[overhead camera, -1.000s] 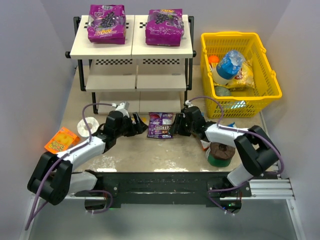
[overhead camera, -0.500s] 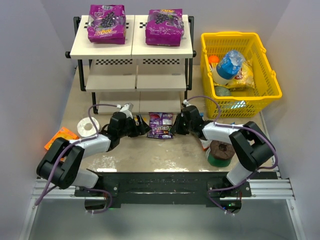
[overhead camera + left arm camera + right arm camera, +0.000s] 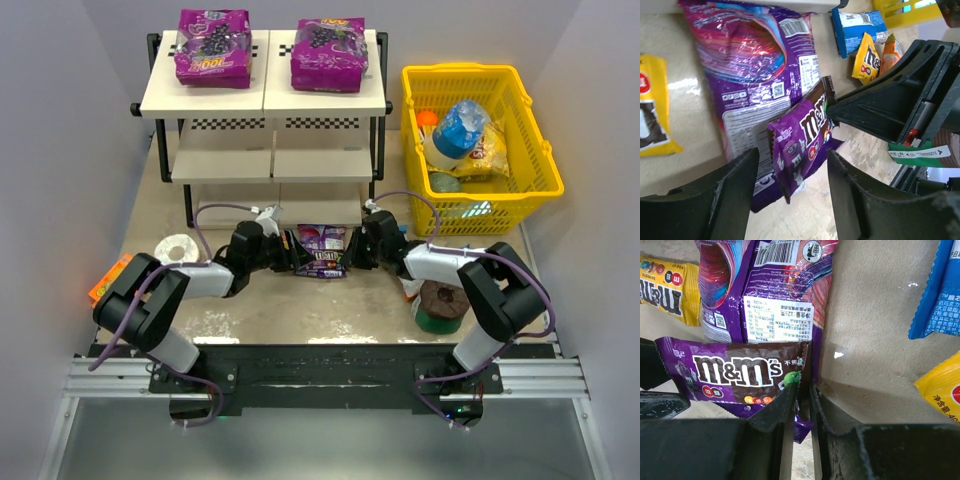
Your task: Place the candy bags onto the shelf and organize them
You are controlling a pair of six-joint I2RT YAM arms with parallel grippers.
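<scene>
Basket (image 3: 460,70): yellow, far right, holds a blue-capped bottle (image 3: 457,132)
Box (image 3: 101,285): orange, flat, left edge
Roll (image 3: 178,248): white, near the box

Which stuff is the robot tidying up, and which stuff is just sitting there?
For the job: shelf; two big purple bags on its top board; small dark-purple M&M's packet; third big purple bag; yellow packet; blue packet.
Just lying about: yellow basket; white roll; orange box; green-and-brown roll.
</scene>
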